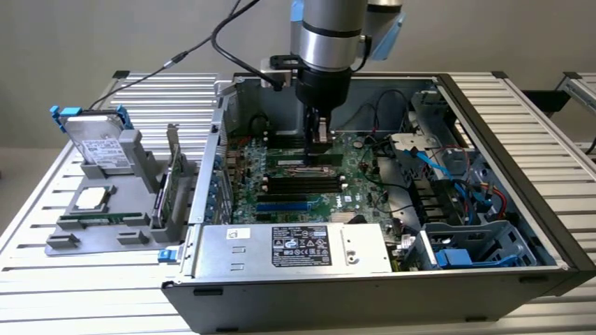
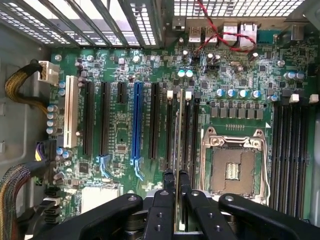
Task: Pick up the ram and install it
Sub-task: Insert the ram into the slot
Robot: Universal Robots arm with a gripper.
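Note:
My gripper (image 1: 319,142) reaches down into the open computer case (image 1: 521,160) and hangs over the green motherboard (image 1: 279,150). In the wrist view the two black fingertips (image 2: 169,176) sit close together, shut on the ram (image 2: 177,131). The ram shows edge-on as a thin pale strip running away from the gripper (image 2: 176,176). It lines up with the black memory slots (image 2: 187,135) just beside the CPU socket (image 2: 232,165). Whether its lower edge sits in a slot or just above one I cannot tell.
A second bank of black memory slots (image 2: 290,150) lies beyond the socket. Black and blue expansion slots (image 2: 137,125) lie on the other side. Cables (image 1: 447,167) and a drive cage crowd the case's right. The power supply (image 1: 289,248) sits in front. Outside stand a grey holder with a hard drive (image 1: 102,146) and an upright card (image 1: 170,181).

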